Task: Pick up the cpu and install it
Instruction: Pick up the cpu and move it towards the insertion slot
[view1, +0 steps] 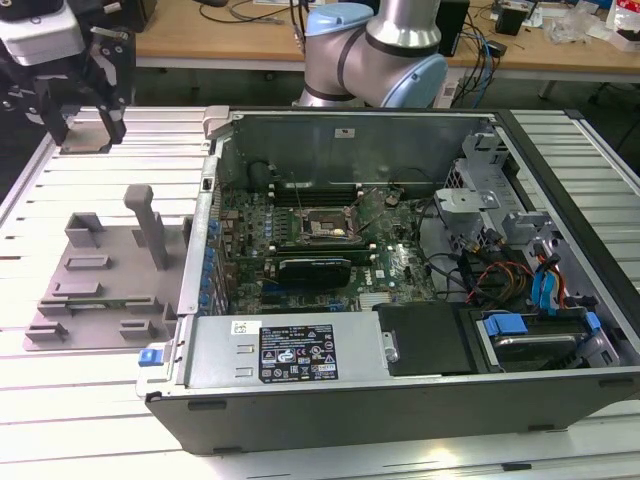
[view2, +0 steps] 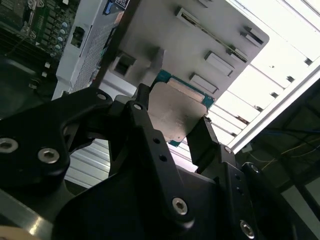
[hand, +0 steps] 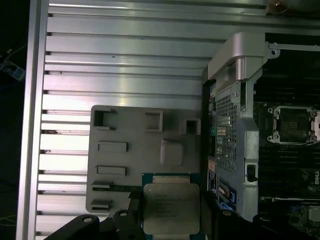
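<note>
The cpu (view2: 176, 111), a flat silver square with a green rim, sits clamped between my black fingers (view2: 145, 107). My gripper (view2: 172, 120) is shut on it. In the first wrist view the cpu (hand: 171, 207) hangs above the grey fixture plate (hand: 145, 150), with a finger on each side. In the exterior view the gripper (view1: 88, 128) holds the cpu (view1: 87, 138) high at the far left, over the ribbed table and well away from the motherboard's empty socket (view1: 328, 230).
An open computer case (view1: 400, 380) lies on the exterior view's right, its metal side wall (view1: 200, 250) between the fixture plate (view1: 100, 285) and the motherboard. The plate carries upright posts (view1: 148, 225). Cables and drive bays fill the case's right end.
</note>
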